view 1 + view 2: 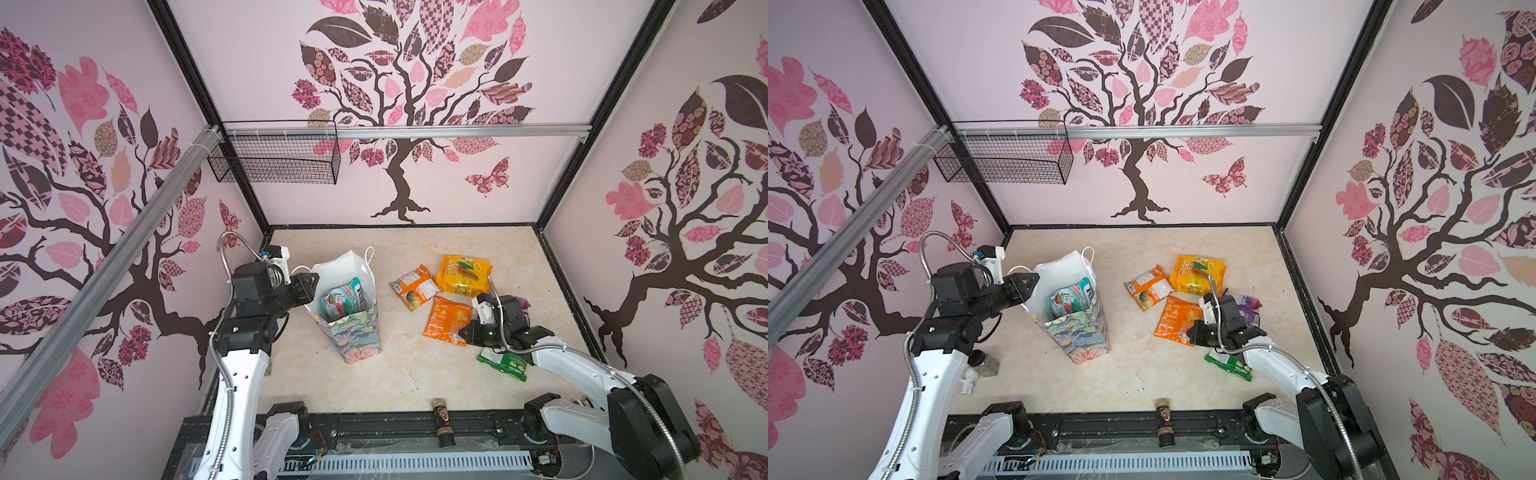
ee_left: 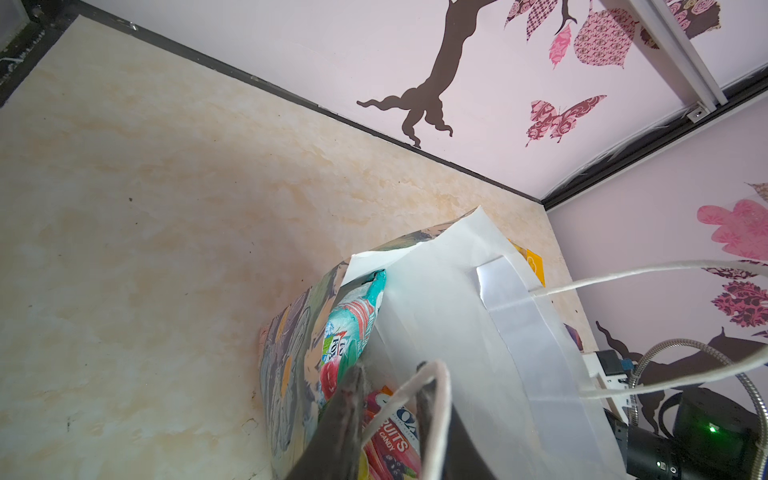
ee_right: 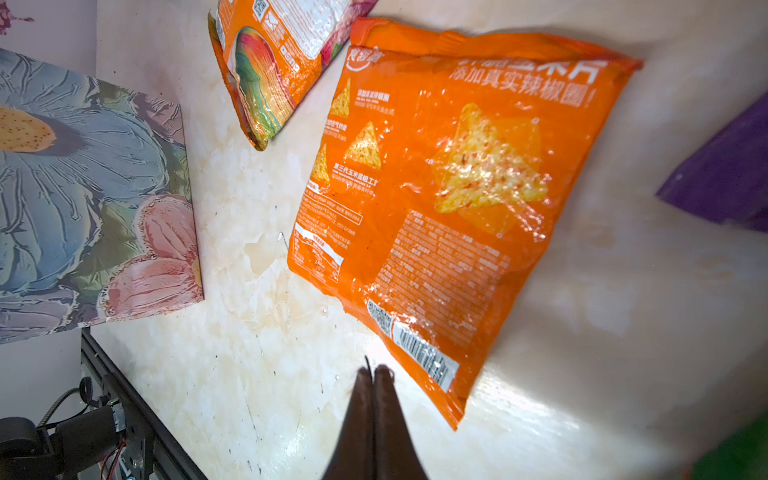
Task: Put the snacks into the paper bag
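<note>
Paper bag (image 1: 358,337) stands upright left of centre on the marbled beige tabletop (image 1: 399,374). Outside is a painted-look floral print in teal, green and pink; inside is plain white, with white cord handles.

In the bag: a glossy teal packet (image 2: 353,316), label partly readable as "FOX'S", and under it a red-and-yellow packet (image 2: 390,442) reading "FRUITS CANDY".

Left gripper (image 2: 390,370) is at the bag's near rim. Its fingers stand a little apart and a cord handle (image 2: 434,386) loops across them. Cannot tell whether they pinch the rim.

Right gripper (image 3: 374,372) is low over the table with its tips pressed together on nothing, just beside the barcode corner of the orange chip packet (image 3: 457,187). That packet lies flat and crinkled, shiny film, with white Chinese print, triangular chips pictured, a QR code and a barcode.

Loose on the table right of the bag:
- smaller orange packet with a mango picture (image 1: 413,287)
- yellow packet (image 1: 463,275), lettering too small to read
- purple packet (image 3: 723,174), partly under the right arm
- green packet (image 1: 503,365) nearest the front

A small dark bottle (image 1: 441,419) lies at the front edge
</note>
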Robot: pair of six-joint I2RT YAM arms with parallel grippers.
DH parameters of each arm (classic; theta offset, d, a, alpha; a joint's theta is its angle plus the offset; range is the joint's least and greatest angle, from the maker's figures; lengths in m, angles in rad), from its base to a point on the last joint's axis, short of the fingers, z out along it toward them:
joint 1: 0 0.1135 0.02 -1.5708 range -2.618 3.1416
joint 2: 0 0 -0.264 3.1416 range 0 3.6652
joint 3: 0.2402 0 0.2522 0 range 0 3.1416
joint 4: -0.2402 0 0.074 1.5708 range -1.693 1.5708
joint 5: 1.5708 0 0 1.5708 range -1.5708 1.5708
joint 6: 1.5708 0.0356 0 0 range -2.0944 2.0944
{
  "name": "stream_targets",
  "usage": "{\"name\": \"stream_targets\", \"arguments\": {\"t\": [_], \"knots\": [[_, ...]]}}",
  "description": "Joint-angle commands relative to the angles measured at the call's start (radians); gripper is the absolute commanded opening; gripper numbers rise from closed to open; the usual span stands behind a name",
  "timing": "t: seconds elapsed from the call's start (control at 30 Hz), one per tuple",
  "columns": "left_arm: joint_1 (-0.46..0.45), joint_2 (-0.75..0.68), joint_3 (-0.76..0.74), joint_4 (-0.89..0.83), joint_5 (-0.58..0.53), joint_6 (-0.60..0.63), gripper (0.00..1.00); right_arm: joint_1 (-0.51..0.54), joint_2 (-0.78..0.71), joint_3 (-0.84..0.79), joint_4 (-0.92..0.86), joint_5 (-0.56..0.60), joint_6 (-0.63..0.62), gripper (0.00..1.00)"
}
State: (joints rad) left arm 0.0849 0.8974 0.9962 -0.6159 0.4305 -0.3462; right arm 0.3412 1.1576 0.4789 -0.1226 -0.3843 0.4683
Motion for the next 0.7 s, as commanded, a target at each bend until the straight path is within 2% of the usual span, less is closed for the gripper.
{"name": "stream_targets", "arguments": {"t": [0.0,0.17,0.23,0.37,0.43,0.67], "knots": [[-0.003,0.003,0.001,0.017,0.000,0.007,0.26,0.004,-0.052,0.046,-0.036,0.001,-0.019,0.00],[-0.002,0.011,0.003,0.015,0.004,0.007,0.26,0.004,-0.090,0.069,-0.108,0.058,-0.032,0.00],[-0.002,0.009,0.000,0.017,0.005,0.006,0.26,0.004,-0.088,0.088,-0.165,0.107,-0.049,0.22],[-0.003,0.014,0.004,0.020,0.006,0.006,0.26,0.003,-0.078,0.081,-0.207,0.135,-0.079,0.39],[-0.003,0.016,0.001,0.024,0.009,0.002,0.26,0.004,-0.074,0.058,-0.185,0.133,-0.082,0.43],[-0.003,0.022,0.003,0.022,0.013,0.005,0.26,0.004,-0.007,0.016,-0.083,0.102,-0.063,0.47]]}}
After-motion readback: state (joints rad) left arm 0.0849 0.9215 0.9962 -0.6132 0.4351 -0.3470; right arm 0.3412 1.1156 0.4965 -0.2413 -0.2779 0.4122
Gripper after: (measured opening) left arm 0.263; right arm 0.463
